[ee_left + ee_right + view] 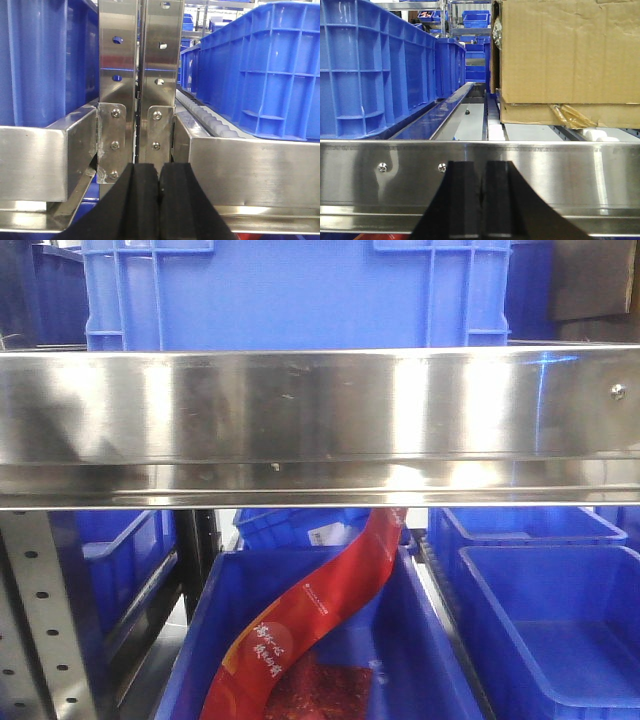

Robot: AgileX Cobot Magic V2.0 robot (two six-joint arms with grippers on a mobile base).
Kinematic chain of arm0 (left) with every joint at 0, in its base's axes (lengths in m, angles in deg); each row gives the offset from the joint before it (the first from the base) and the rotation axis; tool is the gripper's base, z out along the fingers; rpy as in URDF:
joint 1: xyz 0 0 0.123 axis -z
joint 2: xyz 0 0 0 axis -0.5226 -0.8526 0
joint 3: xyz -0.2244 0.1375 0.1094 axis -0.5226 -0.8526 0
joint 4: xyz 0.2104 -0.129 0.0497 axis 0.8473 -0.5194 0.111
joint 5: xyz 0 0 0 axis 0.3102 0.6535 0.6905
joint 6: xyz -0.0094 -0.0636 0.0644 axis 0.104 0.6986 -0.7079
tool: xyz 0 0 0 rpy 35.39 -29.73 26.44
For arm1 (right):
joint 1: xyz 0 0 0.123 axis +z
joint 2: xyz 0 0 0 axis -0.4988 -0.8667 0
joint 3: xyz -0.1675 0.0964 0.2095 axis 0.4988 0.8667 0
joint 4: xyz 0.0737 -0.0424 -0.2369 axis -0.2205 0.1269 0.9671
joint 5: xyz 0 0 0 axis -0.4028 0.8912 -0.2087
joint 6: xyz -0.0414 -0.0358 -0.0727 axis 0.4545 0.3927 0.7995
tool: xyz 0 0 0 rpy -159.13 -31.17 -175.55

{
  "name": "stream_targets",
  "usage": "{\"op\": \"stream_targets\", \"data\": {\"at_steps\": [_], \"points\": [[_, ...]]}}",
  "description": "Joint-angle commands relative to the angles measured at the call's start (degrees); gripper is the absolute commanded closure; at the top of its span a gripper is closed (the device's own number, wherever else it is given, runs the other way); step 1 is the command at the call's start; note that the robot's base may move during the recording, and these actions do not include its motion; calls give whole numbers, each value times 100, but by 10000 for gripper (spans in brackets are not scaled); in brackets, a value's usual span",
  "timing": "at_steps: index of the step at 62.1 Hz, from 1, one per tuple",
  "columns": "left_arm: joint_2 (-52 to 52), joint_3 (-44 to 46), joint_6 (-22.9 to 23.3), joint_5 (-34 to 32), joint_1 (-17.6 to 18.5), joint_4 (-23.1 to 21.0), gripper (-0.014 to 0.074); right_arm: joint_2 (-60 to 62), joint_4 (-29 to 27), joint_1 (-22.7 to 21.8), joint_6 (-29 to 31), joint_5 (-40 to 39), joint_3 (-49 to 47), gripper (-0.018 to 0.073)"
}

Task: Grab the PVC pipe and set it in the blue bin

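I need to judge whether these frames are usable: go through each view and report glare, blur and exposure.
Front view: bright glare patches on the steel shelf rail, overall soft focus, red packet text barely legible. Left wrist view: sharp on the steel uprights, background well exposed, closed left gripper a featureless black. Right wrist view: crisp cardboard box, mild sheen on the rail, right gripper dark, also closed.

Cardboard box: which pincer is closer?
Right, likely. Right pincer sits shut just before the rail, box beyond it, up and right. Left pincer faces steel posts and blue bins; no box in its view.
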Motion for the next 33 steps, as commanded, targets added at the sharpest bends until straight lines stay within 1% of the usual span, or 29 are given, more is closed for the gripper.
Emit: {"op": "stream_targets", "data": {"at_steps": [1, 33], "points": [[28, 5, -1, -60, -16, 25, 707, 21, -18, -33, 23, -130, 3, 724], [28, 5, -1, -60, -16, 25, 707, 21, -18, -33, 23, -130, 3, 724]]}}
